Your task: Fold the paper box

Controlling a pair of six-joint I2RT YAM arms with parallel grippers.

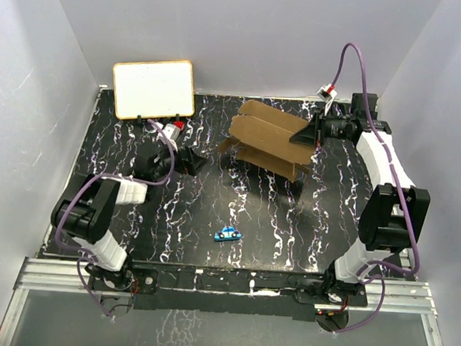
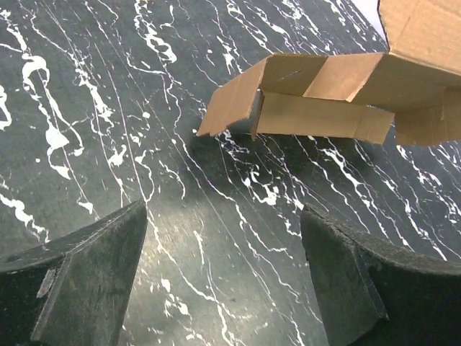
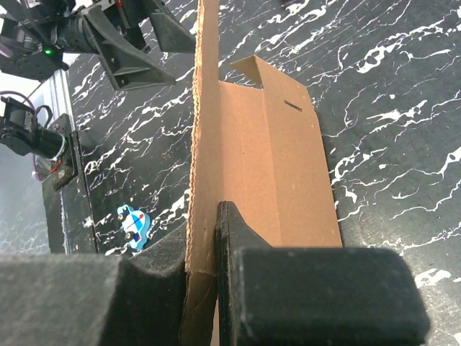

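Peering through the right wrist camera, I get the half-folded brown cardboard box (image 3: pixel 281 166) mostly edge-on, so one upright panel hides whatever lies behind it and the bottom of the frame cuts the sheet off. The left wrist view shows only a corner flap and a side panel of it (image 2: pixel 324 94), and the rest runs out of frame at the top and right. From above, the box (image 1: pixel 268 140) is held up above the black white-veined table (image 1: pixel 212 203), to the right of the tan-framed white board (image 1: pixel 153 88) and a little nearer the arms. Its flaps are splayed, and I cannot see into the hollow under the top panel. The right gripper (image 3: pixel 205 238) is clamped on the raised panel's edge, with cardboard pinched between both dark pads, at the side of the box away from the board (image 1: pixel 308 135). The left gripper (image 2: pixel 222 216) is spread wide, grasping nothing, with bare table between its fingers. It hovers just in front of the board (image 1: pixel 190 161), near the box but apart from it. A small blue toy car (image 1: pixel 227 234) lies well in front of the board.
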